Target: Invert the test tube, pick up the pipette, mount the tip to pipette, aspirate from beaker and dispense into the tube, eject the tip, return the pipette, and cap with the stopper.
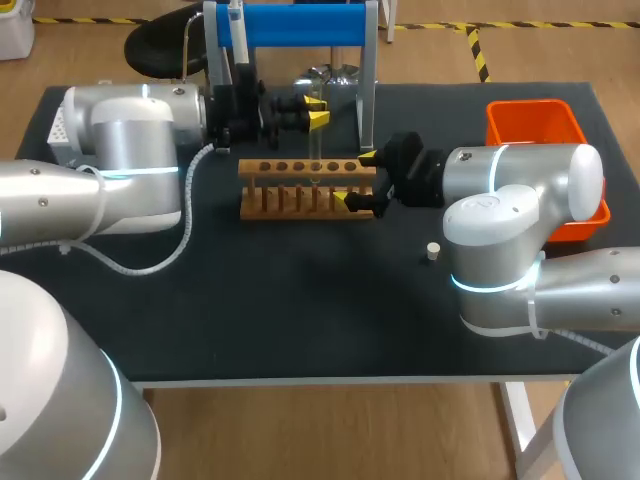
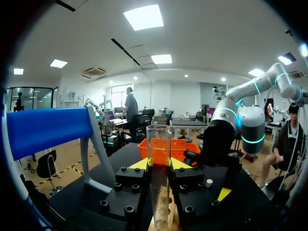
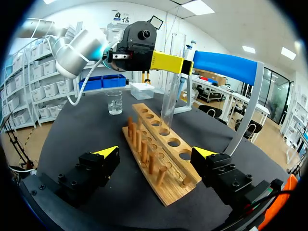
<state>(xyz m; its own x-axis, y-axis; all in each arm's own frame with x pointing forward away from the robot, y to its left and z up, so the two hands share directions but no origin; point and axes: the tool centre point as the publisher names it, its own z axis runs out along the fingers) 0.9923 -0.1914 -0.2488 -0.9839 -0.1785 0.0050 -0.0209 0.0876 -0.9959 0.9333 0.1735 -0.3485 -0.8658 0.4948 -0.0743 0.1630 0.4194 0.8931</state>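
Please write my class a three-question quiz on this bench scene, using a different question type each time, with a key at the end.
1. True or false: the stopper is plugged into the test tube.
2. Which one holds the test tube? A. left gripper B. right gripper C. neither
3. Fill in: the tube stands upright with its lower end at a hole of the wooden ____.
Key: 1 false, it lies on the table. 2 A; the right gripper's jaws are open. 3 rack.
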